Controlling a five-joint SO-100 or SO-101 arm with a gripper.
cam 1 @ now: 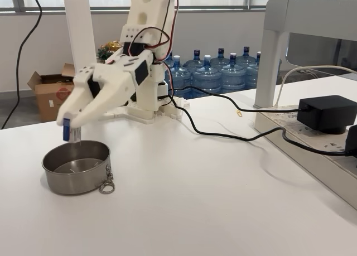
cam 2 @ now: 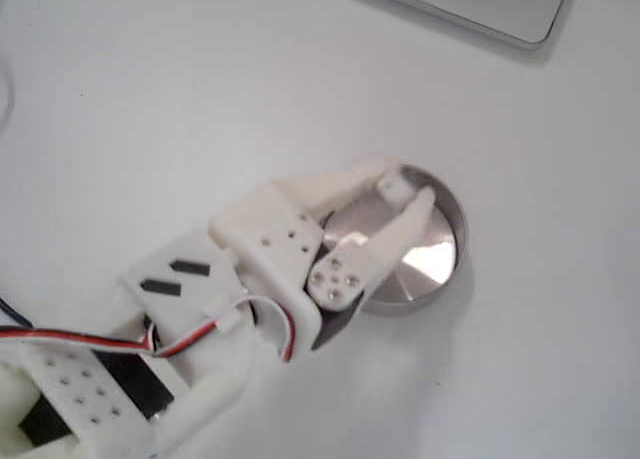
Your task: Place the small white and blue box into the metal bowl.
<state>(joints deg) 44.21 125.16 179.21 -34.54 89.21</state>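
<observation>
bowl first: the metal bowl (cam 1: 76,167) sits near the left front of the white desk (cam 1: 212,211) in a fixed view, shallow and straight-sided, its key ring (cam 1: 106,186) lying on the desk at the near rim. just above its far-left rim hangs the hand (cam 1: 70,129), fingers narrowed on the small white and blue box (cam 1: 66,129), which is held upright and clear of the metal. from above, in a fixed view, the hand (cam 2: 405,197) reaches over the bowl (cam 2: 436,261) with the box (cam 2: 393,187) near the upper edge of the rim rather than over the middle.

that off-centre place looks like the main risk. if the fingers part here, the box could strike the rim and tip out onto the desk, or land on the shiny floor of the bowl and bounce or skid. such a tiny, light box may also cling to one finger and fall late. lowering further without moving inward could press a fingertip on the rim and shove or tilt the light bowl.

farther right, a black cable (cam 1: 223,134) runs across the desk from the arm base (cam 1: 148,102) to a black power adapter (cam 1: 326,114); it lies well apart from the bowl. water bottles (cam 1: 223,72) and a cardboard box (cam 1: 50,91) stand far behind, out of play.
</observation>
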